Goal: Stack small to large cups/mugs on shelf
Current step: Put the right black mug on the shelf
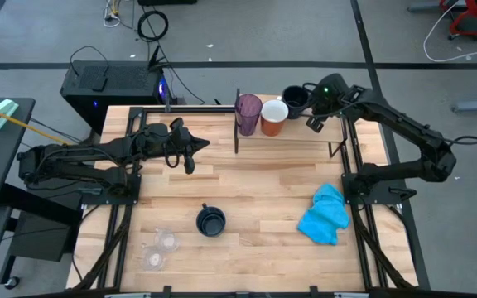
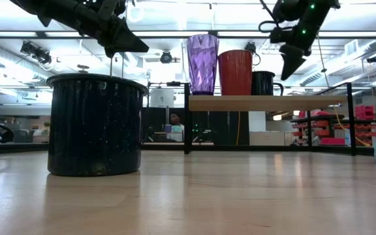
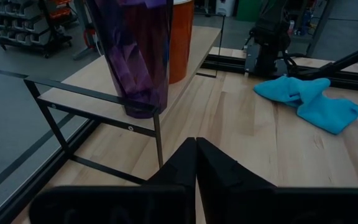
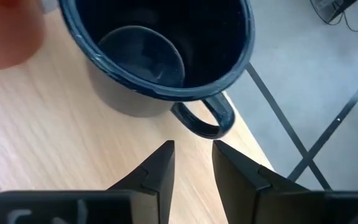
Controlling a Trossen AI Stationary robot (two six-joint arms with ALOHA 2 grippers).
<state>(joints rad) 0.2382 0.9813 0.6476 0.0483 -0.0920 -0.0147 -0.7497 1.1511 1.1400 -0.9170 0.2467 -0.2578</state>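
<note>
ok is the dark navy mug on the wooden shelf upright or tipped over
Upright. The dark navy mug stands on its base on the shelf, mouth up and empty, beside the right gripper.

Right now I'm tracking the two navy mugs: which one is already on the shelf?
The navy mug beside the orange mug stands on the shelf, under the right gripper. The other navy mug sits alone on the table.

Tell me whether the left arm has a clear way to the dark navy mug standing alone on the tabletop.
Probably yes: the dark navy mug stands alone on open boards, and the left gripper, shut and empty, hovers nearby with nothing between them.
</note>
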